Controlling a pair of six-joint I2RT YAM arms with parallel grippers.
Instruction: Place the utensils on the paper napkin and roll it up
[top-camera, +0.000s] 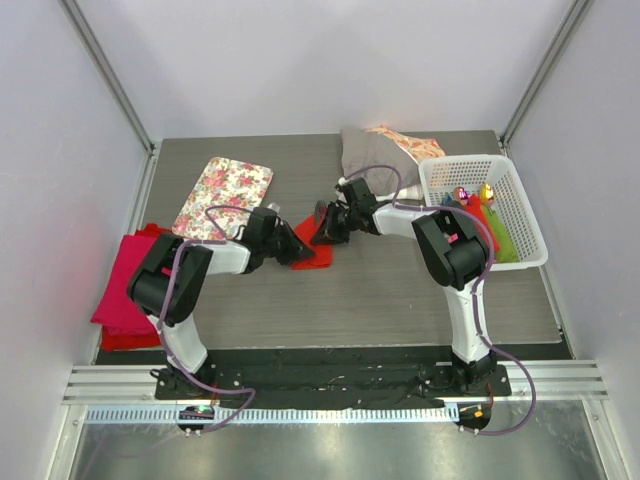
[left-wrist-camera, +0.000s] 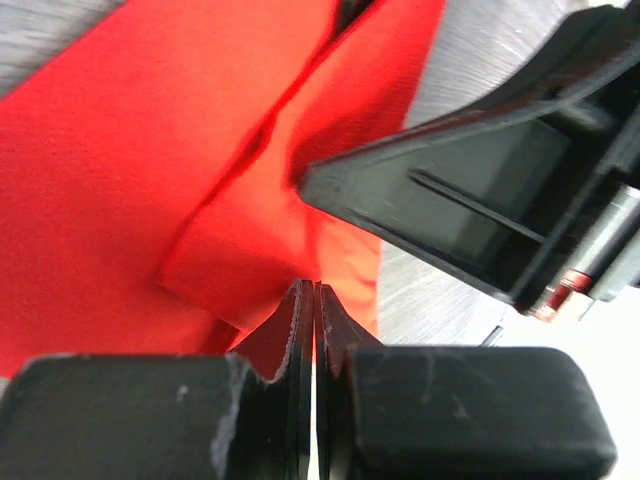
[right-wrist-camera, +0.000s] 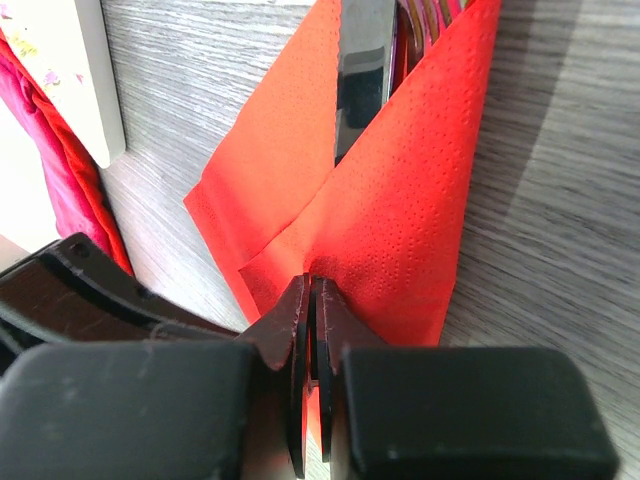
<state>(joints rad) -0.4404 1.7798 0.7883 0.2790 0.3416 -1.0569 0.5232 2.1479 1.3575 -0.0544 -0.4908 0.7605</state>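
Top: paper napkin (top-camera: 316, 252) lies mid bench (top-camera: 380, 295) | Left wrist: left fingers (left-wrist-camera: 298, 325) pinched shut on its folded edge | Right wrist: right fingers (right-wrist-camera: 296, 320) shut on flap covering knife (right-wrist-camera: 360, 80); likely thin, tear-prone, grip edges lightly

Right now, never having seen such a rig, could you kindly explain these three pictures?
A left robot arm and a right robot arm are bolted at the near edge of a grey table. The overhead picture looks down on both; the other two come from cameras on each wrist. The left hand and right hand are both shut, pinching a thin red paper napkin folded over a metal knife. Also on it: a floral tray, a magenta cloth stack and a white plastic basket.
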